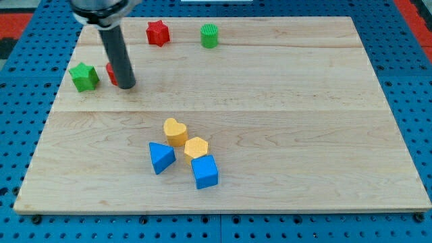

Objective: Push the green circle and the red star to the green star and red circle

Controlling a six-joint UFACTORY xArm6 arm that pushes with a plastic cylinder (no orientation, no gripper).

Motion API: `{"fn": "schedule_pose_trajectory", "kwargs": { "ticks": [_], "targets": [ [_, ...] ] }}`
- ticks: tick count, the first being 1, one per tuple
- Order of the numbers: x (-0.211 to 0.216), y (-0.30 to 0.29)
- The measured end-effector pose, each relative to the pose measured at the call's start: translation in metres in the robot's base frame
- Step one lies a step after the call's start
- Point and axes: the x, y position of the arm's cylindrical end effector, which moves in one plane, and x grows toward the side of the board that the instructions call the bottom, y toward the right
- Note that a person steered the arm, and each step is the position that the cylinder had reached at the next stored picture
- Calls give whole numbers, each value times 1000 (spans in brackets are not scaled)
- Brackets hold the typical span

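Note:
The green circle (210,36) and the red star (157,32) stand near the view's top edge of the wooden board, the star to the left of the circle. The green star (84,76) sits at the view's upper left. The red circle (111,73) is just right of it, mostly hidden behind my rod. My tip (127,87) rests on the board right beside the red circle, on its right side, well below and left of the red star.
A cluster sits in the lower middle: a yellow heart (175,131), a yellow hexagon (196,147), a blue triangle (160,157) and a blue cube (204,171). The wooden board (304,121) lies on a blue pegboard.

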Motion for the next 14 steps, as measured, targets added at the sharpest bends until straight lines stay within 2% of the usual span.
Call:
{"fn": "schedule_pose_trajectory", "kwargs": {
  "ticks": [1,2,3,4,5,6,7,8,9,10,11,12,14],
  "targets": [
    [-3,72],
    [-38,180],
    [-87,220],
    [-134,206],
    [-155,168],
    [-111,98],
    [-57,56],
    [-28,14],
    [-36,42],
    [-82,145],
    [-142,123],
    [-172,50],
    [-178,7]
  ]
}}
